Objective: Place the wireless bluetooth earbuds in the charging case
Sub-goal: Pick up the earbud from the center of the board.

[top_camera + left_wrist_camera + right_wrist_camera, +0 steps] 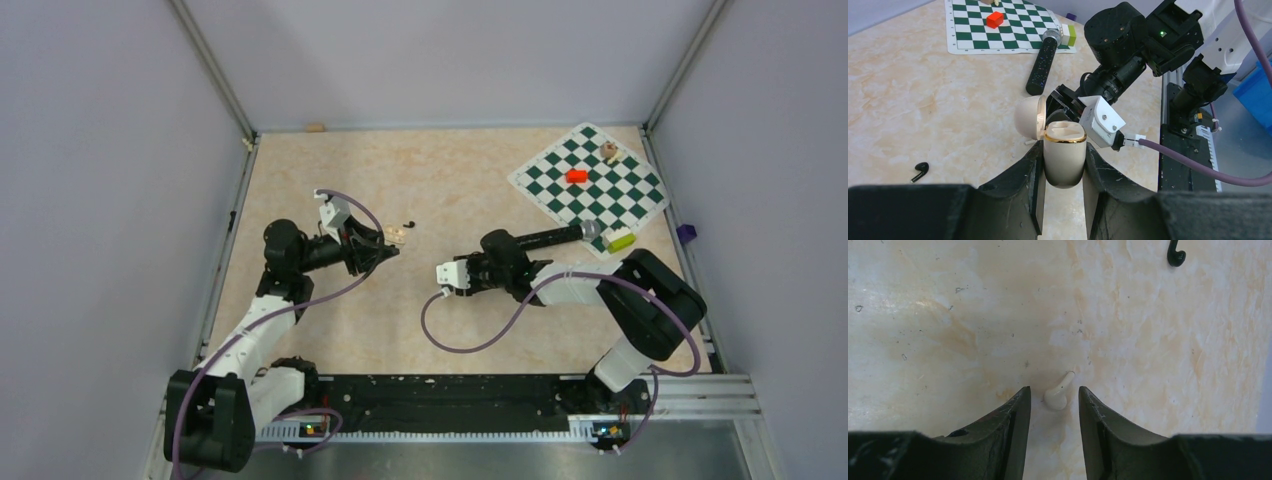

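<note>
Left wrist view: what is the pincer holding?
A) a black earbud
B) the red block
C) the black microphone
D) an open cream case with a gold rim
D: the left pincer is shut on the cream charging case, whose lid is swung open and gold rim is showing.

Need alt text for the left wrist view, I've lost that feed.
Left gripper clamps an open cream case, lid hinged back. A black earbud lies on the table at the frame's left; the right arm sits just beyond.
</note>
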`<state>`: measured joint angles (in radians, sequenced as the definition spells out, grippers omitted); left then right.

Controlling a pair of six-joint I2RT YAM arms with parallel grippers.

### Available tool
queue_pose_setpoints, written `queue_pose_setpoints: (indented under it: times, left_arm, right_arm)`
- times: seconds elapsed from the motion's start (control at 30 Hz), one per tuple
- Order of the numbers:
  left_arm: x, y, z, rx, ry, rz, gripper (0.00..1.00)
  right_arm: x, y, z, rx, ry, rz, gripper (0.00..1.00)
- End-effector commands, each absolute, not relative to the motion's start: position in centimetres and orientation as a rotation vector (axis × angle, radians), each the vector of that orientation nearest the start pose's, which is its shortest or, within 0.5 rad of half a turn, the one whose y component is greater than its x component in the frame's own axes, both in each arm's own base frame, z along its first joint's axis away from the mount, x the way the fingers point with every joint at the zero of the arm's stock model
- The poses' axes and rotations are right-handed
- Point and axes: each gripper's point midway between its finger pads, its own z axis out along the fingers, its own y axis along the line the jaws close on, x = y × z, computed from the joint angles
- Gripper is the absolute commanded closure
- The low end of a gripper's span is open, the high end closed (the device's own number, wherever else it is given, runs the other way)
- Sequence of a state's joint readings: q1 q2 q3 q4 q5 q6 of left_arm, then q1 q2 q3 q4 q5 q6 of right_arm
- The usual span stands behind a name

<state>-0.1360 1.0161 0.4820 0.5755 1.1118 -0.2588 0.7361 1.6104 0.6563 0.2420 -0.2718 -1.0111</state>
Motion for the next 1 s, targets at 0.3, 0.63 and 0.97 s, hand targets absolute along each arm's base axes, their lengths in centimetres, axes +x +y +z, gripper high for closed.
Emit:
queue_pose_setpoints:
  times: [0.3,0.63,0.97]
  left_arm:
    - [23.9,-19.6,24.3,0.864,1.392,-1.114,1.00]
    - [23.9,-19.6,24.4,0.862,1.390,-1.113,1.00]
    - [23.9,-19.6,24.5,0.861,1.390,-1.117,1.00]
  right_arm:
    - [27.0,26.2,0.6,-1.994,1.516,0.213,0.59]
    - [25.0,26.3,0.9,-2.053,1.585,0.345,0.68]
    - [24.9,28.2,4.5,-1.926,1.595,0.465,0.64]
